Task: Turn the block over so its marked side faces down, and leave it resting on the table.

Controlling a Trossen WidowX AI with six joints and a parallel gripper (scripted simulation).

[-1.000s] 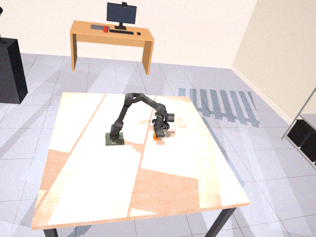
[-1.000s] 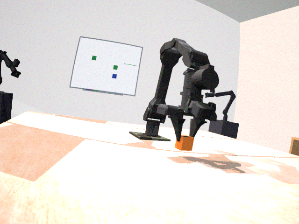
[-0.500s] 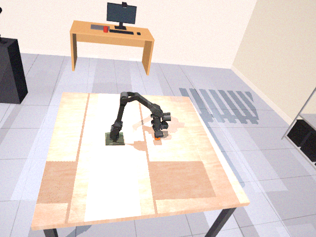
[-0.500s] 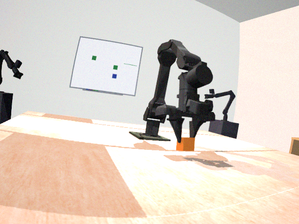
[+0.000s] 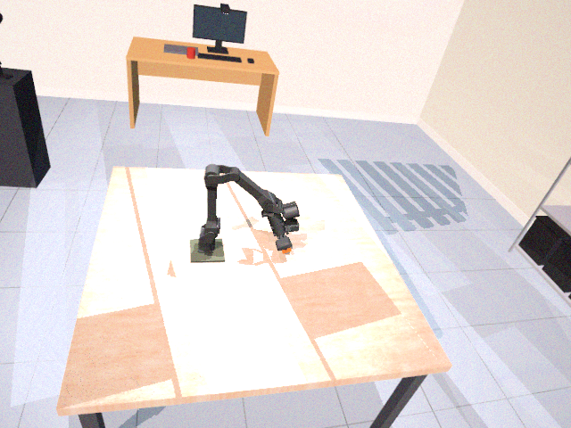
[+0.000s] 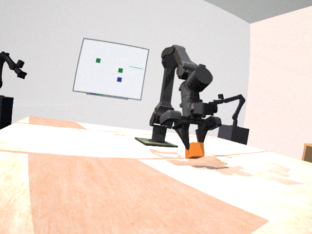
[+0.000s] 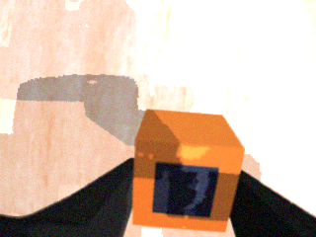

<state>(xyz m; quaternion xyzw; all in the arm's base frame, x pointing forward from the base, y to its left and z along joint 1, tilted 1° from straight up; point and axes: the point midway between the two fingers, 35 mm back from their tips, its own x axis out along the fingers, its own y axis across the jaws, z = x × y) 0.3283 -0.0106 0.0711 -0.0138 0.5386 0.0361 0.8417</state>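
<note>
An orange block [image 5: 286, 251] [image 6: 194, 151] [image 7: 188, 129] is held above the table [image 5: 230, 332] [image 6: 87, 191] [image 7: 257, 54]. Its sides show as orange in the exterior view. A dark blue square mark [image 7: 184, 190] is on the side that faces the wrist camera, roughly upward; the exterior view shows no mark on the sides it sees. My gripper [image 5: 284, 249] [image 6: 194, 146] [image 7: 182, 170] points down and is shut on the block, one black finger on each side. The fingertips are partly hidden behind the block in the wrist view.
The arm's base stands on a dark green plate [image 5: 198, 256] [image 6: 145, 141], to the left of the block in the top view. A shadow [image 6: 211, 166] [image 7: 111, 101] falls on the table beside the block. A desk with a monitor [image 5: 219, 23] stands beyond the table.
</note>
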